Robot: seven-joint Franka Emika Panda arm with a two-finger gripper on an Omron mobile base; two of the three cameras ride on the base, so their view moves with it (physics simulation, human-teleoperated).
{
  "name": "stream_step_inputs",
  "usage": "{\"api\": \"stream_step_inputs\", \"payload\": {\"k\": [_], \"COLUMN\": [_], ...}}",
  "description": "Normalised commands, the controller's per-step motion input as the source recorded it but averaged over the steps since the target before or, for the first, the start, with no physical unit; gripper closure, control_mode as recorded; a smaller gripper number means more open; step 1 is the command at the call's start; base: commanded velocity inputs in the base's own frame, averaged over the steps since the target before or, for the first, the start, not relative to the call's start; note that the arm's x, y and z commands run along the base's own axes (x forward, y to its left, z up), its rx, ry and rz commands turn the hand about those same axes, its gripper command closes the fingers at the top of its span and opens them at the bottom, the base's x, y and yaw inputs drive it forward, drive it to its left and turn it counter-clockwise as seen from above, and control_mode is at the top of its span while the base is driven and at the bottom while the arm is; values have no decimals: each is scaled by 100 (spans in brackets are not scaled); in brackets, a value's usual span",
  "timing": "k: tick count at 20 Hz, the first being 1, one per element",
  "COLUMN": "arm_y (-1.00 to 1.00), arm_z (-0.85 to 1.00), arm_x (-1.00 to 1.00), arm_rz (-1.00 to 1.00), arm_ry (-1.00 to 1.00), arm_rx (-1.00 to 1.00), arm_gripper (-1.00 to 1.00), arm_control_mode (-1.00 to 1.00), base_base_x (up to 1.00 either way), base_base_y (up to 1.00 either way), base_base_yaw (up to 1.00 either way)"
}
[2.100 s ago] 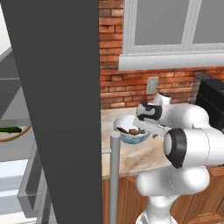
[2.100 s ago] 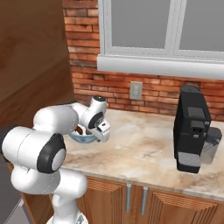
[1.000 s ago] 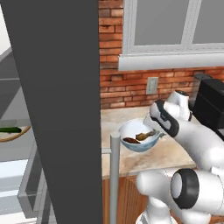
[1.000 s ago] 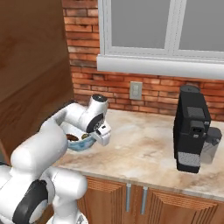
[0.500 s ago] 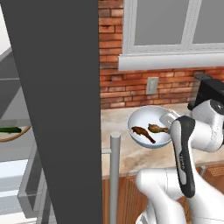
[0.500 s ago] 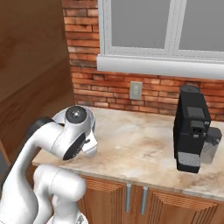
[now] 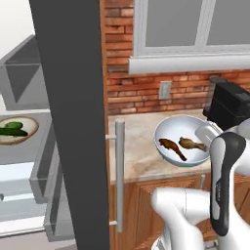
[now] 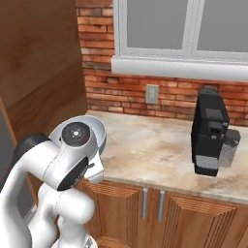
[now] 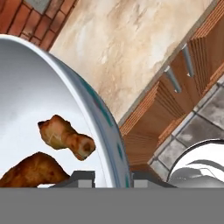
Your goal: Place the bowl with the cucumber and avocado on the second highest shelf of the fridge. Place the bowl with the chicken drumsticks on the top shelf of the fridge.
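Since the earlier frames we have lifted the pale, teal-trimmed round bowl [image 7: 181, 141] off the marbled beige surface [image 8: 160, 145] and drawn it back, away from the fridge door; half a second ago it sat about as high and further toward 9 o'clock in the left base view, and now it hangs tilted, its opening turned to the camera. Our hand [image 9: 113, 177] is clenched on the bowl's rim, one dark fingertip [image 9: 81, 176] inside the wall and the other outside it. The two brown roasted chicken drumsticks [image 7: 181, 145] lie against the bowl's inner wall, one at 9 o'clock of the other, and in the hand view they sit just at 10 o'clock of the gripped rim.

The tall fridge with the dark grey door [image 7: 78, 122] and long silver bar handle [image 7: 119, 176] stands open at 9 o'clock of the bowl. On a translucent grey glass shelf [image 7: 24, 151] inside, a shallow tan bowl [image 7: 22, 136] already holds the long dark green cucumber [image 7: 10, 132]; we cannot pick out the avocado there. So we judge the first half done, if that is the second highest shelf. What remains is carrying the drumstick bowl around the door edge, levelling it, and setting it on the top shelf, which the door mostly hides. The black coffee machine [image 8: 209, 131] on the surface stands well apart.
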Motion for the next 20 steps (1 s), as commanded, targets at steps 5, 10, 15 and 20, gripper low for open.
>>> {"api": "stream_step_inputs", "payload": {"k": [5, 10, 15, 20], "arm_y": [0, 0, 0, 0], "arm_z": [0, 0, 0, 0], "arm_x": [0, 0, 0, 0], "arm_rz": [0, 0, 0, 0], "arm_ry": [0, 0, 0, 0], "arm_rx": [0, 0, 0, 0], "arm_gripper": [100, 100, 100, 100], "arm_control_mode": [100, 100, 100, 100], "base_base_x": [-100, -100, -100, -43], "base_base_y": [0, 28, 97, 100], "base_base_yaw": [0, 7, 22, 35]}}
